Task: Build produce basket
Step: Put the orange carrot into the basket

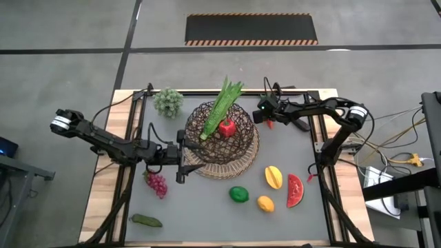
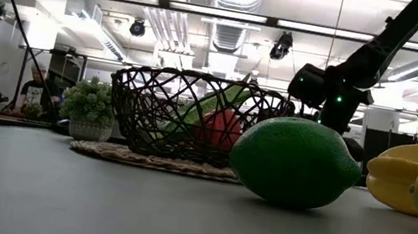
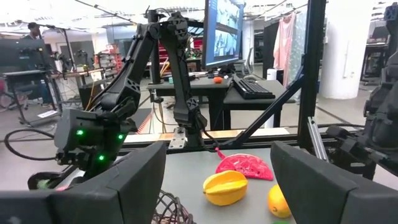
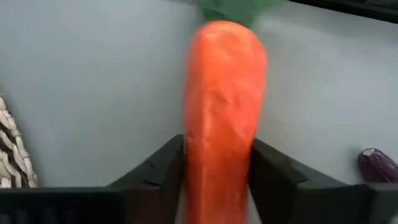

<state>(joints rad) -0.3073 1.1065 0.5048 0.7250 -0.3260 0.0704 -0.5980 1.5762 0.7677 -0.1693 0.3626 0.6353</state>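
Observation:
The basket [image 1: 222, 138], dark wire weave over a tan wicker ring, stands mid-table and holds long green leaves [image 1: 222, 107] and a red pepper [image 1: 227, 127]. My right gripper [image 1: 267, 120] is just right of the basket's far right side, shut on the orange carrot [image 4: 224, 93]. My left gripper [image 1: 182, 160] is open at the basket's near left side; its fingers [image 3: 134, 180] stand wide apart with the weave [image 3: 173, 211] low between them, touching nothing that shows. The low view shows the basket [image 2: 192, 114] with my right gripper [image 2: 327, 98] beside it. My right gripper pinches the carrot between its two fingers, on the two sides of its orange body [image 4: 214, 168]. The carrot runs along the fingers and out past their tips, its green leafy end [image 4: 233, 9] farthest from the gripper. Whether it is clear of the grey table does not show.
Loose on the table: purple grapes [image 1: 156, 183] and a green pod [image 1: 146, 220] near left; lime [image 1: 239, 194], lemon [image 1: 265, 203], star fruit [image 1: 273, 176] and watermelon slice [image 1: 295, 190] near right. A grey-green bushy clump [image 1: 168, 102] stands far left. A small purple thing [image 4: 376, 163] lies by the carrot.

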